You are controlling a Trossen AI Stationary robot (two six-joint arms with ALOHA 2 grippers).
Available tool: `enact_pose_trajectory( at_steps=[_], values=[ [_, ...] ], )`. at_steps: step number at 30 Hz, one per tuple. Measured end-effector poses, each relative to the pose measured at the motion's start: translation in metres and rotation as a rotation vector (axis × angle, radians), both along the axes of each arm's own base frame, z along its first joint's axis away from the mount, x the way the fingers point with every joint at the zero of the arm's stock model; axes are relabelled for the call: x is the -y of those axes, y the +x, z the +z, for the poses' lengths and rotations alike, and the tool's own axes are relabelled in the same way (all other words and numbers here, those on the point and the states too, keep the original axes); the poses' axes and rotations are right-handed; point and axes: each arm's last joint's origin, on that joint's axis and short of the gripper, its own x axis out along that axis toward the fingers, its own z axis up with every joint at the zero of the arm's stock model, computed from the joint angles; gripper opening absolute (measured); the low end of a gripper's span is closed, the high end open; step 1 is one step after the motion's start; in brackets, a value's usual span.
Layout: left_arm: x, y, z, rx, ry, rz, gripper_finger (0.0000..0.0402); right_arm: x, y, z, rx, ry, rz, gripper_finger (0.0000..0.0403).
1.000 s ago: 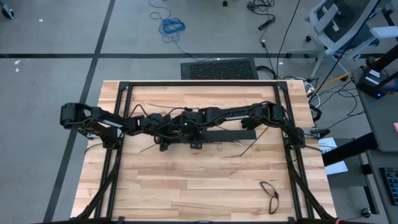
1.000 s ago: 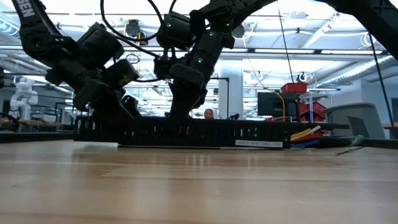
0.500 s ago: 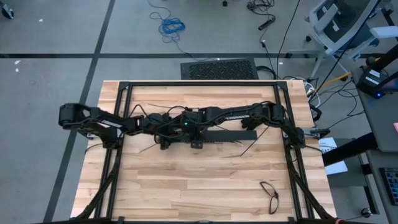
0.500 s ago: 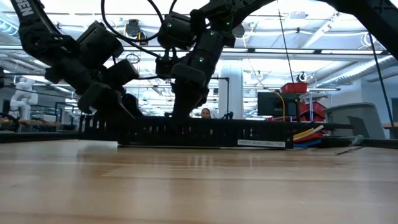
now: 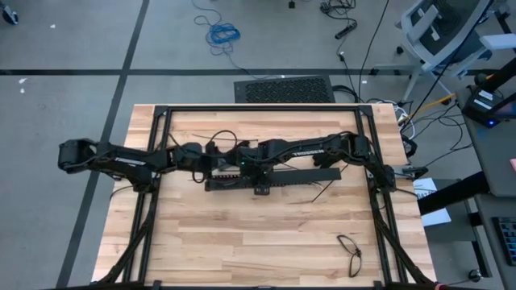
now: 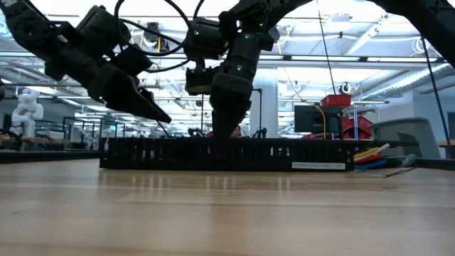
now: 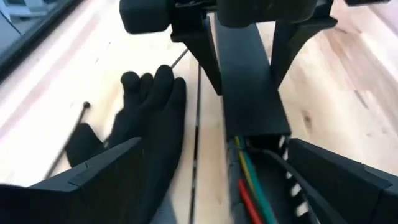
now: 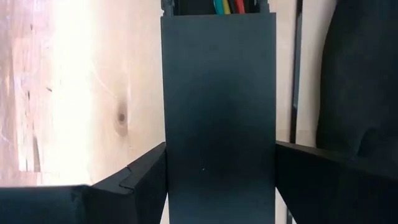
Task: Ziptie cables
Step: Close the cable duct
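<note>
The right gripper (image 6: 229, 131) sits at frame centre, jaws clamped across the long black slotted bar (image 5: 270, 179). The left gripper (image 6: 142, 107), upper left in the low view, hangs spread wide and empty above the bar's end. The cables (image 7: 249, 183), green, yellow and red, lie inside the bar's channel, showing at its open end. Risk: in my judgement, if the right grip shifts the bar, the cables could spill out; the wide left fingers could snag them on descent.
</note>
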Motion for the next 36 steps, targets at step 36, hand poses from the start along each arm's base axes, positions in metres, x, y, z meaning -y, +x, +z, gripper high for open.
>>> enact_pose_trajectory(
  at_steps=[36],
  values=[
    [0.017,0.018,-0.045,-0.101,-0.094,-0.010,0.0393,0.004,0.001,-0.001,0.009,-0.033,-0.019,0.0242]
  ],
)
